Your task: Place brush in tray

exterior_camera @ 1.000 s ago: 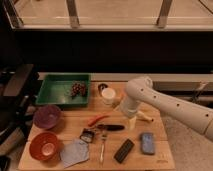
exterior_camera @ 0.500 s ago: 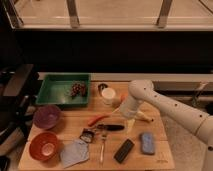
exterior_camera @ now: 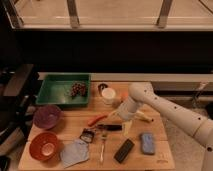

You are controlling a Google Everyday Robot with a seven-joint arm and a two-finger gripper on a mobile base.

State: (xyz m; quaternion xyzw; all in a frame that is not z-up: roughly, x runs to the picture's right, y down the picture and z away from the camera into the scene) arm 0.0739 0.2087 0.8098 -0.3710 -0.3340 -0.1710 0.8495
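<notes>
One wooden table [exterior_camera: 72, 120] fills the lower half of the view, and a white robot arm [exterior_camera: 170, 112] reaches in over it from the right, bending at an elbow above the table's middle. The green tray [exterior_camera: 54, 91] sits at the back left corner with a bunch of dark grapes [exterior_camera: 77, 89] lying inside near its right end. In front of the tray stands a purple bowl [exterior_camera: 47, 116], and nearer the front edge an orange-red bowl [exterior_camera: 44, 145]. A grey-blue cloth [exterior_camera: 75, 152] lies just right of that bowl. A white cup [exterior_camera: 109, 96] stands right of the tray.

The brush [exterior_camera: 100, 130] lies on the table's middle, outside the tray and well apart from it, its head to the left and its black handle pointing right. The gripper [exterior_camera: 125, 128] hangs just at the handle's right end; it is open and grips nothing. A fork [exterior_camera: 102, 145], a black block [exterior_camera: 124, 150] and a blue sponge [exterior_camera: 147, 143] lie along the front.
</notes>
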